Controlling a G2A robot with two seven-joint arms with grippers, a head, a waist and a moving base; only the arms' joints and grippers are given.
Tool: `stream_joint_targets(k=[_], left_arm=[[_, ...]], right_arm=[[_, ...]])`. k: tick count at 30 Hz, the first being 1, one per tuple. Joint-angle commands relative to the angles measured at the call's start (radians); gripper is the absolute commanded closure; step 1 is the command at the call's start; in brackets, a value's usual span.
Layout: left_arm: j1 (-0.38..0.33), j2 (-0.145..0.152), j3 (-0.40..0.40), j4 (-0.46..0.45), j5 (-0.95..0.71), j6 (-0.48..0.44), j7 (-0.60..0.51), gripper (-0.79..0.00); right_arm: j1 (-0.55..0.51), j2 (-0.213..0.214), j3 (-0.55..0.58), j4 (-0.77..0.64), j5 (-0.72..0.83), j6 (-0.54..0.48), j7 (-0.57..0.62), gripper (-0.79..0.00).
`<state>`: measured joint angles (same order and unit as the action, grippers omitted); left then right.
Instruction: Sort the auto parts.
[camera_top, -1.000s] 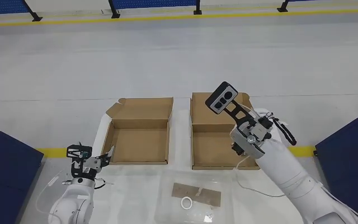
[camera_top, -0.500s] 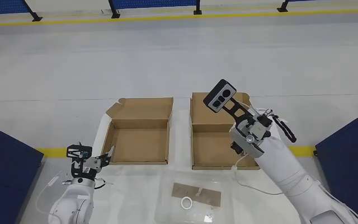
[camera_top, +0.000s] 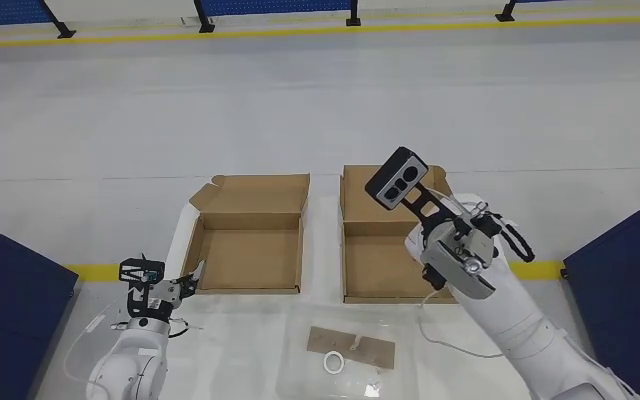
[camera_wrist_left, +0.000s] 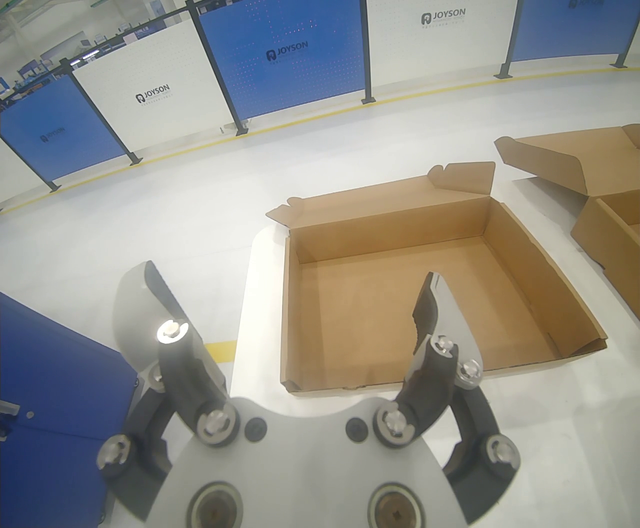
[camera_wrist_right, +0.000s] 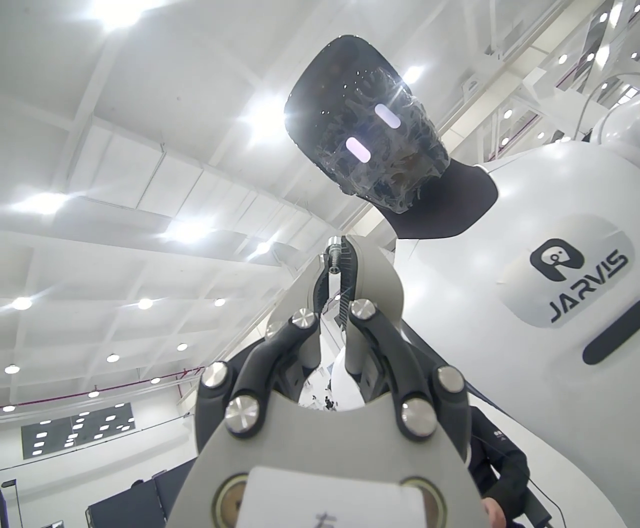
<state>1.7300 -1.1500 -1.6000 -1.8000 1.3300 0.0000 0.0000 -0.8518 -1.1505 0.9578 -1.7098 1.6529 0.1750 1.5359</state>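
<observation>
Factory hall: pale floor (camera_top: 300, 110) with yellow marking lines (camera_top: 300, 31), blue and white partition panels (camera_wrist_left: 280, 55) on black stands along the far side, high white ceiling (camera_wrist_right: 100, 165) with rows of lamps (camera_wrist_right: 145, 303), open cardboard boxes (camera_top: 250, 250) on a white table (camera_top: 320, 260).

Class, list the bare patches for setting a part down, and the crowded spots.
Free: the left box floor; the table strip between both boxes. Crowded: the clear tray holding ring and card; the right box, under the right arm.
</observation>
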Motion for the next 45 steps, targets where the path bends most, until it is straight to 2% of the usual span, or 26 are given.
stream_joint_targets(k=[1, 11, 23, 45], left_arm=[[0.0, 0.0, 0.0, 0.0, 0.0, 0.0, 0.0, -0.785], [0.0, 0.0, 0.0, 0.0, 0.0, 0.0, 0.0, -0.785], [0.0, 0.0, 0.0, 0.0, 0.0, 0.0, 0.0, -0.785], [0.0, 0.0, 0.0, 0.0, 0.0, 0.0, 0.0, -0.785]], right_arm=[[0.001, -0.005, 0.002, -0.001, -0.002, 0.006, 0.0, 0.0], [0.011, -0.033, 0.005, 0.0, 0.014, 0.028, 0.0, 0.0], [-0.014, -0.037, 0.018, -0.038, 0.013, 0.03, -0.031, 0.0], [-0.036, -0.071, 0.06, -0.053, -0.026, 0.08, 0.0, 0.0]])
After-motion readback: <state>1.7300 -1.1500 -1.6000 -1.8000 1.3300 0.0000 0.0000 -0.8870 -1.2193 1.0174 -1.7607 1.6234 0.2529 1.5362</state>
